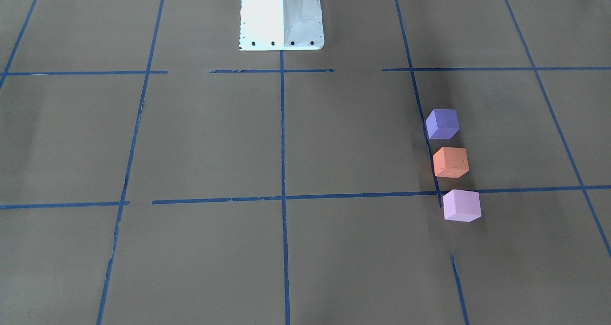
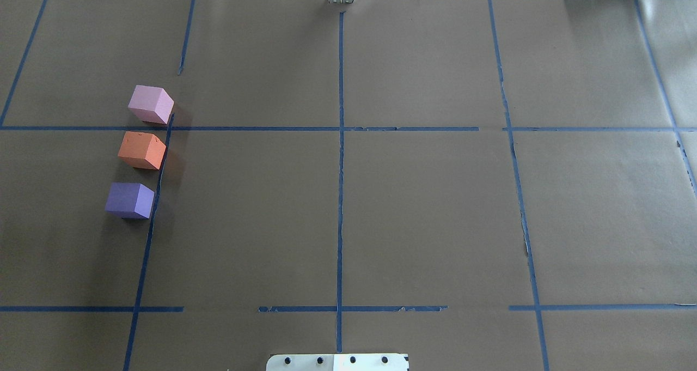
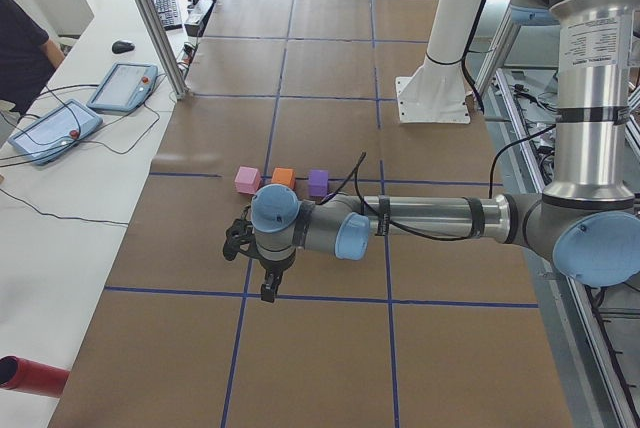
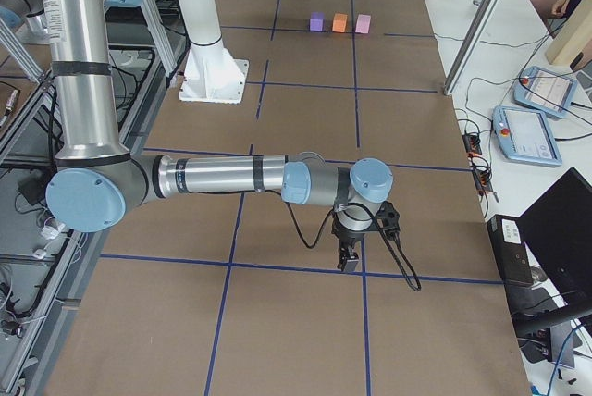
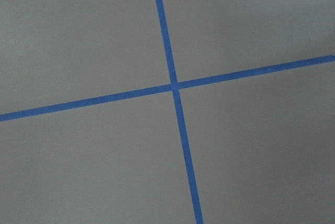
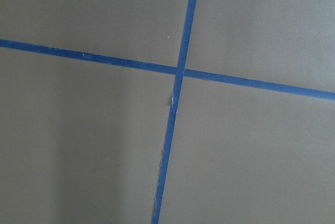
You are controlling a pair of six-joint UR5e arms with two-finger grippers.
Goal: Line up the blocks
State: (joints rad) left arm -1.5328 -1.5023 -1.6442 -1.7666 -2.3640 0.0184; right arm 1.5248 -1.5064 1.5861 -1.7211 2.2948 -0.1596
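The three blocks stand in a straight row with small gaps on the table's left side, along a blue tape line: the pale pink block (image 2: 151, 104) farthest from the robot, the orange block (image 2: 142, 150) in the middle, the dark purple block (image 2: 129, 200) nearest. They also show in the front view: purple (image 1: 442, 123), orange (image 1: 450, 162), pink (image 1: 461, 205). The left gripper (image 3: 268, 288) hangs over the table's left end, apart from the blocks. The right gripper (image 4: 350, 262) hangs at the far right end. Neither shows in the overhead or front view, so I cannot tell if they are open or shut.
The robot's white base (image 1: 281, 19) stands at the middle of the table's robot side. Brown paper with a blue tape grid (image 2: 340, 196) covers the table. Both wrist views show only tape crossings. Teach pendants (image 3: 50, 128) lie on the white bench beyond the far edge.
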